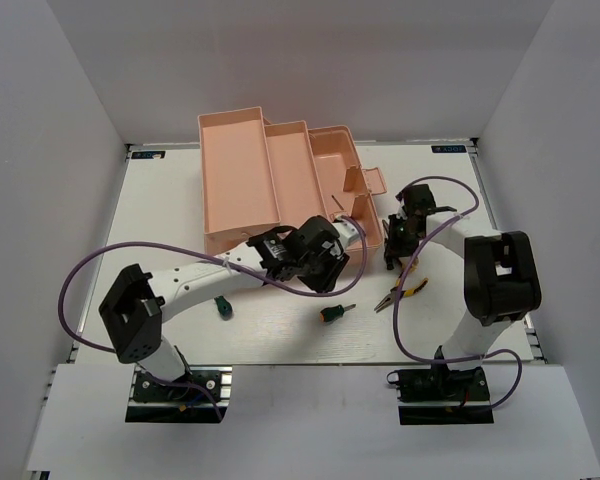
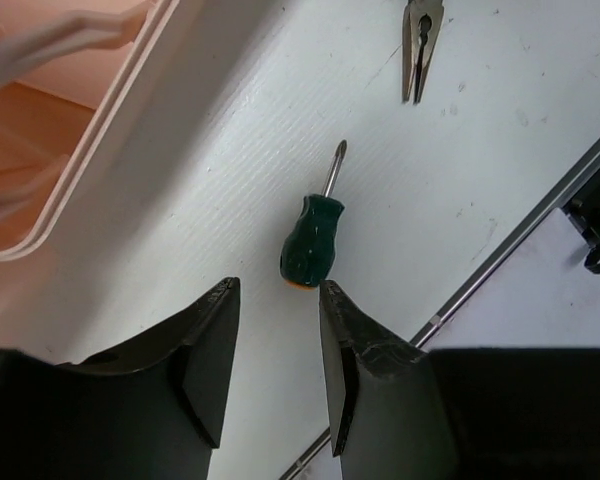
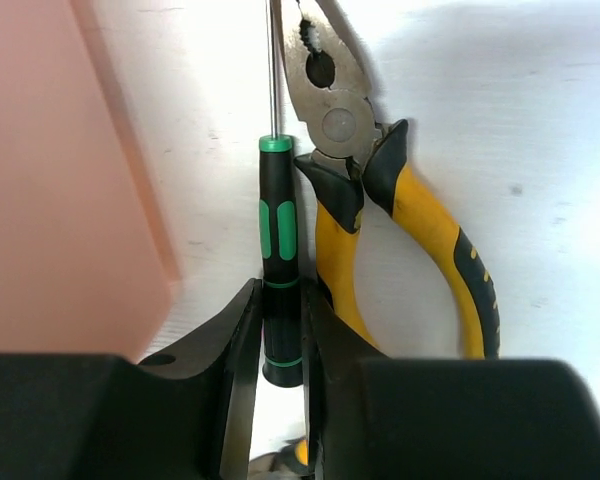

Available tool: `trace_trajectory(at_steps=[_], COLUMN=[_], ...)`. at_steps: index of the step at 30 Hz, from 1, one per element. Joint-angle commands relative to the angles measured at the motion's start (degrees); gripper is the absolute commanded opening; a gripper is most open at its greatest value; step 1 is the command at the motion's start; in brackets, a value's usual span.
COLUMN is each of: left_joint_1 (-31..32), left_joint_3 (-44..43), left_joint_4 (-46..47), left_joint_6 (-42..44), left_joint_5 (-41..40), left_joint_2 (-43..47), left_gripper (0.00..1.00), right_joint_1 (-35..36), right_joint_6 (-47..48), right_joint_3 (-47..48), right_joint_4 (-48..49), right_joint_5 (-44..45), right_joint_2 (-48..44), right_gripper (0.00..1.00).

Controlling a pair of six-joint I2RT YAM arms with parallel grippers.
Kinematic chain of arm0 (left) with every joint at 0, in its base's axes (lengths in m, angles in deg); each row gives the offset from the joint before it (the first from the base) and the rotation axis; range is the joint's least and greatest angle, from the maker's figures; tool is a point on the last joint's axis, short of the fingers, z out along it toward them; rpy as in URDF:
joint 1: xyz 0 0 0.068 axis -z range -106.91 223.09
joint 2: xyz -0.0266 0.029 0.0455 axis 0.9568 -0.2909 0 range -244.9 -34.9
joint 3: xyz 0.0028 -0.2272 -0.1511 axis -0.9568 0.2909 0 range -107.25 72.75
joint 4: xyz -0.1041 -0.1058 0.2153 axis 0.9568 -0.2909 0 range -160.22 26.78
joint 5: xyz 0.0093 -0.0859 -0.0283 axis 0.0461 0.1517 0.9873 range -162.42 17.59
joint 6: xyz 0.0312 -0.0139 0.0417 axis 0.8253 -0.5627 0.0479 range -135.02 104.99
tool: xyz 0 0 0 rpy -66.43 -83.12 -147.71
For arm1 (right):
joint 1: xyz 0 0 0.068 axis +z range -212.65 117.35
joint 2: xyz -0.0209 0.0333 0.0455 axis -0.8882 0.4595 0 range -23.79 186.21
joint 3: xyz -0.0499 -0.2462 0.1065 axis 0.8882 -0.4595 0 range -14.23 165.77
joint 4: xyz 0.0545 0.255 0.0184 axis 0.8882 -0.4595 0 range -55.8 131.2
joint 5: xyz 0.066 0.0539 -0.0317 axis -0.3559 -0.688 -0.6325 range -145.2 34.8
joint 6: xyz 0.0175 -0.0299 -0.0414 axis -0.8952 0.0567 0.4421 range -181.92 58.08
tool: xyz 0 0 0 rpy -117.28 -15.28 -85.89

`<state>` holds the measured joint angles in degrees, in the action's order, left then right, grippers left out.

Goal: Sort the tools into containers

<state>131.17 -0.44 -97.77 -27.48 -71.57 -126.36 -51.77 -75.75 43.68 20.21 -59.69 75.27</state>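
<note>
The salmon-pink toolbox (image 1: 270, 180) stands open at the back middle. My left gripper (image 2: 278, 286) is open and empty well above the table. A stubby green screwdriver with an orange collar (image 2: 312, 240) lies right in front of its fingertips, also seen from the top (image 1: 335, 312). A second stubby screwdriver (image 1: 221, 308) lies near the left arm. My right gripper (image 3: 280, 290) is shut on the handle of the thin dark green screwdriver (image 3: 279, 225), low on the table beside the toolbox wall (image 3: 60, 180). Yellow-and-black pliers (image 3: 420, 225) lie touching that screwdriver's right side.
Pliers (image 1: 401, 293) lie near the right gripper (image 1: 393, 255) on the white table; their nose shows in the left wrist view (image 2: 420, 45). Purple cables loop beside both arms. The left gripper (image 1: 325, 268) hovers near the toolbox's front right corner. White walls enclose the table.
</note>
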Motion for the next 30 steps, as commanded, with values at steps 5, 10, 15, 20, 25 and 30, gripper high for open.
trace_trajectory(at_steps=[5,10,15,20,25,30], left_joint_1=[1.1,1.6,2.1,3.2,3.8,4.3], left_joint_3=[2.5,3.7,4.2,4.2,4.2,4.7], left_joint_4=[-1.0,-1.0,-0.4,0.1,0.1,0.1], left_joint_6=[0.6,0.6,0.6,0.6,2.5,6.0], left_joint_5=[-1.1,-1.6,-2.2,-2.2,-1.5,0.4], left_joint_2=[5.0,5.5,5.5,4.4,3.8,2.5], left_gripper=[0.48,0.48,0.48,0.48,0.51,0.56], right_joint_1=[-0.6,-0.7,-0.9,-2.3,-3.7,-5.6], right_joint_6=[6.9,7.9,8.4,8.0,8.6,12.8], right_joint_3=[-2.4,-2.8,-2.6,-0.8,6.9,14.1], right_joint_4=[-4.8,-5.6,-6.2,-7.7,-13.7,-18.1], right_joint_5=[12.0,11.0,8.8,-3.7,-15.3,-15.0], right_joint_2=[-0.3,2.4,2.6,-1.2,-7.4,-11.3], right_gripper=[0.29,0.34,0.22,0.03,0.0,0.0])
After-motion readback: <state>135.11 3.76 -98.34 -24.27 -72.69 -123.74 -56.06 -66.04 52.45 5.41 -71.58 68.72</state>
